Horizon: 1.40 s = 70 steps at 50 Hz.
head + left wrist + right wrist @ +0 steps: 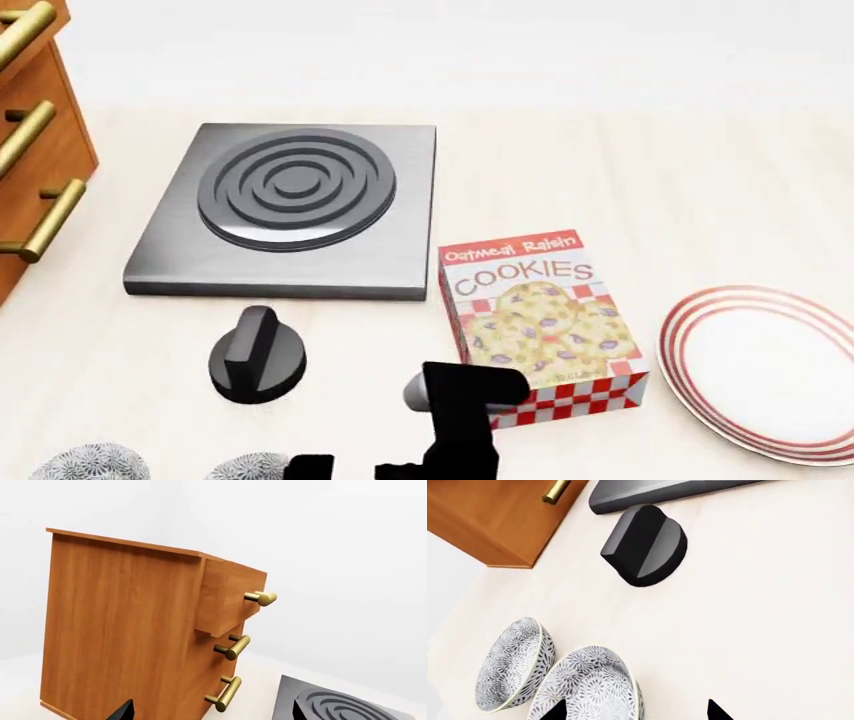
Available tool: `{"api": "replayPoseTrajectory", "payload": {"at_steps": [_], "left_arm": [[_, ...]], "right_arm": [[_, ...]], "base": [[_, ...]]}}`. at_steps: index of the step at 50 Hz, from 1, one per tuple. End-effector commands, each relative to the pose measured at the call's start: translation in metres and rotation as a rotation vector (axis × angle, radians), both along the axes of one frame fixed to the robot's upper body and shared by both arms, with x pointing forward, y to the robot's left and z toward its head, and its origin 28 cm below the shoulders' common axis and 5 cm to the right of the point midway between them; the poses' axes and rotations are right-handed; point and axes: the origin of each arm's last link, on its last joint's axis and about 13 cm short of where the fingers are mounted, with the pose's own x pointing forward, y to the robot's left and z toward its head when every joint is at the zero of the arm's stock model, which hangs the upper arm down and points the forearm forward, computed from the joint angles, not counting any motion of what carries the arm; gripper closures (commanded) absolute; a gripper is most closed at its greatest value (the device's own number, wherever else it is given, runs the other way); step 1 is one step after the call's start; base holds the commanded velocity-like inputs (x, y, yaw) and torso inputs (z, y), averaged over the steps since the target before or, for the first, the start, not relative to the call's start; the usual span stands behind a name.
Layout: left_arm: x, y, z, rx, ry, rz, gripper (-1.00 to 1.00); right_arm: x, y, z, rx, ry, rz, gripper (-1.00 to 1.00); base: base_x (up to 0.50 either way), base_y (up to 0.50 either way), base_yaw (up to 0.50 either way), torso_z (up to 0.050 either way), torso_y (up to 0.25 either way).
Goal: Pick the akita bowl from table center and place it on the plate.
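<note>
Two alike speckled grey-and-white bowls lie side by side at the table's near left. The akita bowl [590, 685] [254, 467] is the one closer to my right gripper [635, 712], which is open; one fingertip overlaps the bowl's inside and the other stands over bare table. The twin bowl [514, 665] [87, 465] lies just beyond it. The white plate [774, 370] with red rings rests bare at the right edge of the head view. My left gripper [210, 712] is open with nothing between its tips, facing the wooden cabinet [127, 625].
A black hotplate [294, 200] sits at the back, with a black knob [256, 355] [646, 545] in front of it. A cookies box [541, 315] lies between my right arm [461, 420] and the plate. The cabinet's brass handles [40, 220] stick out at the left.
</note>
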Motion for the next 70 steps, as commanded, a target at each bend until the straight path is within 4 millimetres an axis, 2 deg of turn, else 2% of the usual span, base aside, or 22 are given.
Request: {"api": "replayPoseTrajectory", "payload": {"at_steps": [1,70], "left_arm": [[-0.001,0.0,0.0,0.001,-0.001,-0.001,-1.0],[-0.003,-0.003,0.001,-0.002,-0.005,-0.011,-1.0]], "right_arm": [[0.002,0.004,-0.008,0.005,0.026,0.027,-1.0],[0.009,0.012,-0.023,-0.051,0.103,0.125,-1.0]], "base": [[0.0,0.0,0.0,0.0,0.0],[0.0,0.0,0.0,0.0,0.0]]}}
